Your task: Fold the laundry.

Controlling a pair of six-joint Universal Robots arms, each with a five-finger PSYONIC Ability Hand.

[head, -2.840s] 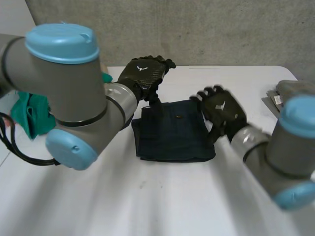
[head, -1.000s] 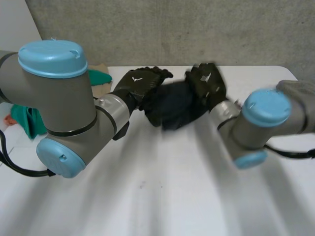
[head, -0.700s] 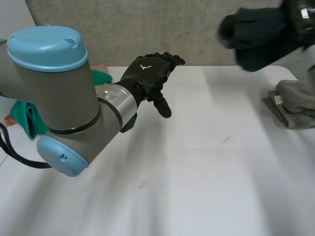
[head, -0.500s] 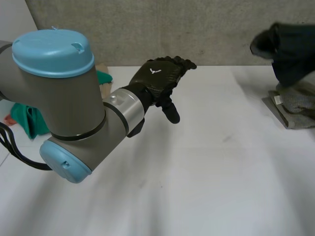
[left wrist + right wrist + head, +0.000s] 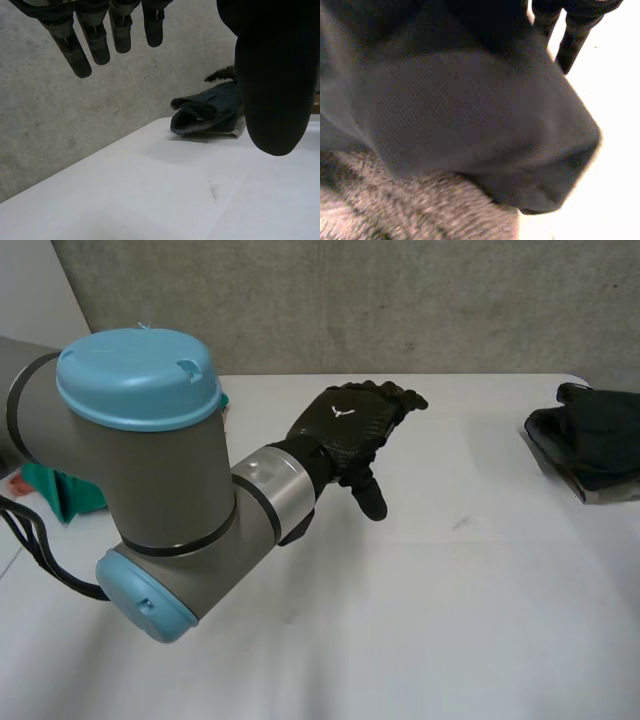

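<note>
The left hand hangs relaxed, empty. The folded dark garment lies under the palm of the right hand on a grey cloth (grip: cannot tell); a snagged withdrawal could unfold it.

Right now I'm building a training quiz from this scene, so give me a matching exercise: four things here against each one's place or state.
Things:
1. left hand
2. dark garment
3. green cloth
4. grey cloth

Places or states:
a. behind the left arm, on the robot's left side
b. under the dark garment
c. open, above the middle of the table
d. at the table's right edge

Pairs: 1-c, 2-d, 3-a, 4-b
</note>
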